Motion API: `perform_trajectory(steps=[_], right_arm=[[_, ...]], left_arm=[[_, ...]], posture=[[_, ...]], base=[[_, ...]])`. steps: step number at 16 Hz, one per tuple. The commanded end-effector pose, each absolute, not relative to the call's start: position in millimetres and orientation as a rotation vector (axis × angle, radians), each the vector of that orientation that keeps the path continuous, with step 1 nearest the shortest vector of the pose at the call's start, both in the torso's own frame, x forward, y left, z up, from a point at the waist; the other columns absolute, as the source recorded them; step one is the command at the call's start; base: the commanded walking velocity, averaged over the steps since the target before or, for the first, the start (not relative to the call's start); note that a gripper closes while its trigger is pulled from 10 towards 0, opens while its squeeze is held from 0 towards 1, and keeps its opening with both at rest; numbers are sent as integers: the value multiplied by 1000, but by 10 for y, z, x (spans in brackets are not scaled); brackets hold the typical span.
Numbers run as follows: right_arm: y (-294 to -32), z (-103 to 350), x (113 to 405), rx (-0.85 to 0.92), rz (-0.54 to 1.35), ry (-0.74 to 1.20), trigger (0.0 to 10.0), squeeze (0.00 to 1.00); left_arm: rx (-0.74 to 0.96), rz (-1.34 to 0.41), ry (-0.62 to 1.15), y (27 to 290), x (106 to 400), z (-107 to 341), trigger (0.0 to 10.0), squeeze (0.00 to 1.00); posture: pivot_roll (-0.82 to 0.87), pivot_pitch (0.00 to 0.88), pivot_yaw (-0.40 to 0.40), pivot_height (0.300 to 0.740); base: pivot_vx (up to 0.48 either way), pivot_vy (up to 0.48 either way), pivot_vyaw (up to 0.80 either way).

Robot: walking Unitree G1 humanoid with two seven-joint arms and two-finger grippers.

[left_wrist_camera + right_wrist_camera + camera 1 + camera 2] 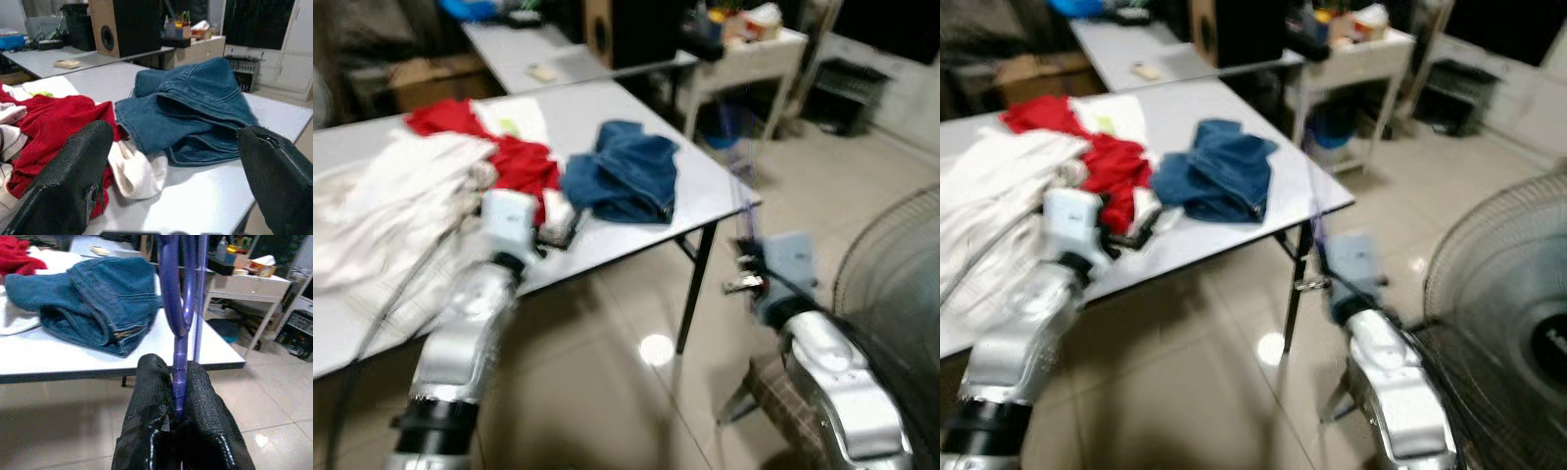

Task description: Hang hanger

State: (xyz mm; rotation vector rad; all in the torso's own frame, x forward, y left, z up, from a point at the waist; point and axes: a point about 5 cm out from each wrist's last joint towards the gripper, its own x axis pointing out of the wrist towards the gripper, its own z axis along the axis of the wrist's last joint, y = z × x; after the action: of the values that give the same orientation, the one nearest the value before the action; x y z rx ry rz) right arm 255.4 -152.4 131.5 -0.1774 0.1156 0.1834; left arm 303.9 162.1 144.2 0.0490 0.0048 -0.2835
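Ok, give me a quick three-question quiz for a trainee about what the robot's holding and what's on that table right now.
1. True or false: the right gripper is shut on the purple hanger.
2. Which garment lies nearest the table corner by the right arm? A) red cloth B) blue jeans C) white cloth
3. Fill in: the left gripper, over the table edge, has its fingers ____.

Key:
1. True; the black fingers pinch the hanger's stem.
2. B; the blue jeans lie nearest that corner, with the red cloth and white cloth further along.
3. Open, with nothing between them.
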Motion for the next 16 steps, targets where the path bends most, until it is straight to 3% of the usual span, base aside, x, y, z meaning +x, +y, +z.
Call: perform_trajectory(steps=[1,3,7,16], right_arm=[[-1615,1325,2551,-190,153,113,10000,0],[-1628,1321,2552,-187,152,117,10000,0],[-1669,1294,2558,-171,143,152,10000,0],[-1687,1321,2587,-212,147,125,10000,0]], left_arm=[[48,-325,-7,1502,3050,1459,10000,1000],[50,-336,-7,1484,3052,1455,10000,1000],[75,-362,-8,1448,3058,1446,10000,1000],[218,-457,-16,1401,3133,1474,10000,1000]], posture=[[-112,0,20,740],[-112,0,20,740],[-115,0,20,740],[-111,0,17,740]], base=[[334,0,0],[332,0,0],[333,0,-730],[319,0,0]])
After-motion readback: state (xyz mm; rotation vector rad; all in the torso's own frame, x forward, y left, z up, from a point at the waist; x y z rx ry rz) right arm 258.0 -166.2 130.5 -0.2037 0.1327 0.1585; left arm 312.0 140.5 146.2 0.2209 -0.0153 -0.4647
